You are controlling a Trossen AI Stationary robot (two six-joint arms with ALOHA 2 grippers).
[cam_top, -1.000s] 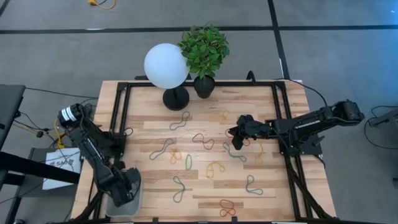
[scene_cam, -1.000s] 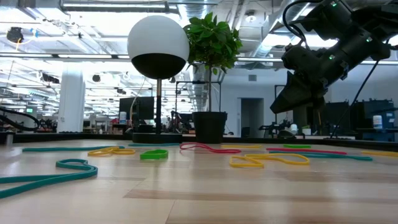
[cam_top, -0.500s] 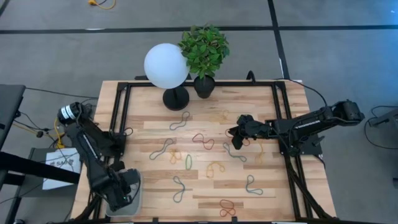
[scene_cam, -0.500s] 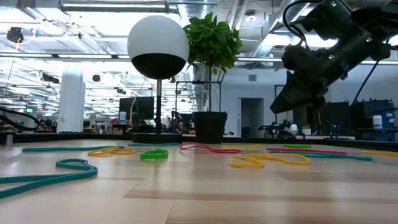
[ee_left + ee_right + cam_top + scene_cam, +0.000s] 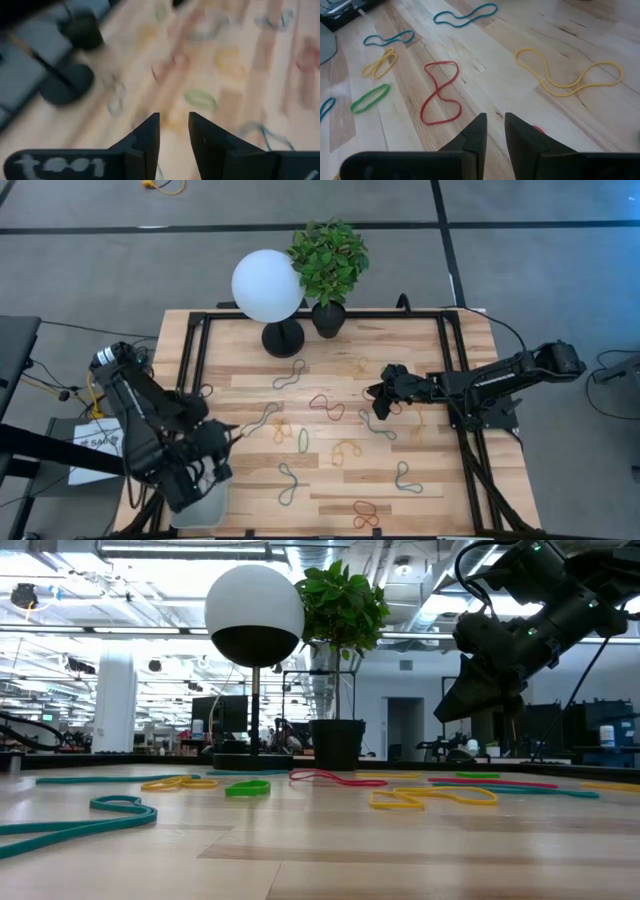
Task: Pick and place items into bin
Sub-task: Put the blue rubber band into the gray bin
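The bench [image 5: 420, 480] carries rubber-band loops [image 5: 327, 407] scattered across its middle. A globe lamp [image 5: 267, 286] and a potted plant [image 5: 328, 262] stand side by side at its far edge, the plant to the lamp's right. The bin [image 5: 212, 507] sits at the near left corner, with the left gripper [image 5: 215, 452] just above it on the bench's left side. The right gripper [image 5: 381, 402] hangs over the loops right of centre, well apart from the bin.

There is lettering on the left gripper and on a white sign left of the bench.
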